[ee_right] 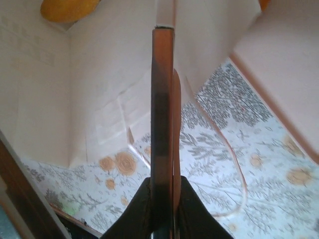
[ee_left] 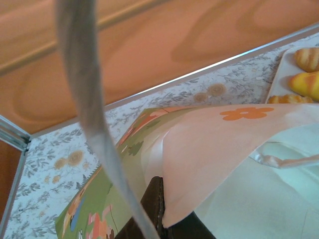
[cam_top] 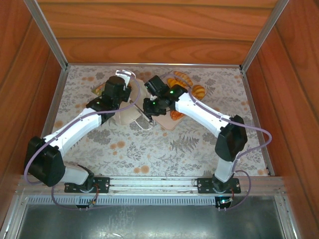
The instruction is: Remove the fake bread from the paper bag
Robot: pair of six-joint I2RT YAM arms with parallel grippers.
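Right of the R claw [ee_right: 172, 59] and beyond it: flat pink tray [cam_top: 169, 124] on the tabletop [cam_top: 149, 149]. R forearm lies across it and hides part.

Fake bread [cam_top: 198, 90] on and by the tray: abt 4 glossy orange pcs in overhead view, 3 past the forearm, 1 on its near side. L wrist view has 3 pcs [ee_left: 305, 82] at the tray's edge [ee_left: 280, 74], well off to the right of the L claw [ee_left: 158, 199].

Paper bag [cam_top: 130, 115], 1 only, lies betw. the two claws. Cream paper with an orange flower mark [ee_left: 246, 113]; colour-printed face left of L claw.

Cord handles: 1 loop [ee_left: 284, 162] sagging right of L claw, 1 loop [ee_right: 234, 164] hanging right of R claw.

Blurred grey strand [ee_left: 84, 99] crosses close to the L lens and blocks a strip of view. Wood walls [cam_top: 149, 30] on three sides.

Arms: 2, both reaching inward from the near edge, elbows out, wrists meeting mid-tabletop over the bag.
- L claw closed, nipping the bag wall; paper runs right in betw. the fingers.
- R claw nearly closed, fingers slightly apart, bag paper [ee_right: 99, 99] draped round the tips. Whether any paper is nipped there, cannot tell.

1 orange pc [ee_right: 67, 9] above-left of R claw, past the paper. In or out of the bag, cannot tell.
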